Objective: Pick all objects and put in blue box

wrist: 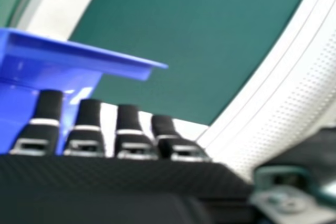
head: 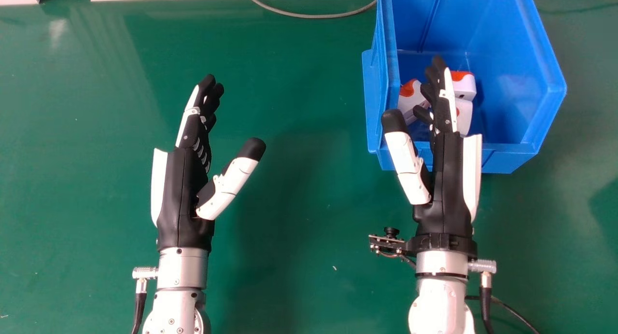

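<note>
3 blocks (head: 464, 113), probably light and stiff, are lying in the blue box (head: 502, 158) at 2 o'clock, sides suiting a pinch; the right robot hand (head: 446, 179) and left robot hand (head: 181, 194) are hovering open, empty.

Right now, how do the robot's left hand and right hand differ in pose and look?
The left hand is over the green table; the right hand has its fingers over the box. The left hand's thumb spreads wide, while the right hand's is more upright. The right hand has a bracket at its wrist; the left hand has none. Both are open and empty.
</note>
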Motion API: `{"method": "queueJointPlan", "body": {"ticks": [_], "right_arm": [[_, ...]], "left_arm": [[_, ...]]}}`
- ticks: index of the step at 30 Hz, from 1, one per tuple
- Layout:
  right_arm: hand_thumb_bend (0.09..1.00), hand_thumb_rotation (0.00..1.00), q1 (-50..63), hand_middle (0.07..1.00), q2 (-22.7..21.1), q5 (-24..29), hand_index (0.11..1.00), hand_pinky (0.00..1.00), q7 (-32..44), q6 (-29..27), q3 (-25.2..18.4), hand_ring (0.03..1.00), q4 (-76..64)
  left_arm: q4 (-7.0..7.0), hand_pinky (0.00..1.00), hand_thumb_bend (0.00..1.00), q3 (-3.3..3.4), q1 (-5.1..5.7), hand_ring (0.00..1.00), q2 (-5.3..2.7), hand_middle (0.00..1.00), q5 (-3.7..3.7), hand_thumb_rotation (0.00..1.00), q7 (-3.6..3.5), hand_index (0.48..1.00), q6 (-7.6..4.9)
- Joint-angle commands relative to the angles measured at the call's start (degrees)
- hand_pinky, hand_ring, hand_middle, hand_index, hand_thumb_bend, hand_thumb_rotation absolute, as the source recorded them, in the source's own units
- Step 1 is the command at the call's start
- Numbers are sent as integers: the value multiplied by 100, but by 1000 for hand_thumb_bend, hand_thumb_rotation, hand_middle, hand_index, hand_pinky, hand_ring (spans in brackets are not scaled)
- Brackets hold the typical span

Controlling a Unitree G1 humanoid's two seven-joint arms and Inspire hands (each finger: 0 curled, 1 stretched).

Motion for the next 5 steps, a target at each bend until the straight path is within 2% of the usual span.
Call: {"method": "queueJointPlan", "body": {"ticks": [1,5], "right_arm": [[527,954,8,926,162,-98,933,843,-61,-35,24,908,-208],[528,968,35,923,144,-154,930,847,-56,30,40,908,-250]], "left_arm": [[-131,980,888,-24,25,950,-28,926,-24,594,-22,919,-39],[-151,981,894,-27,38,950,-26,926,-28,597,-22,920,-42]]}}
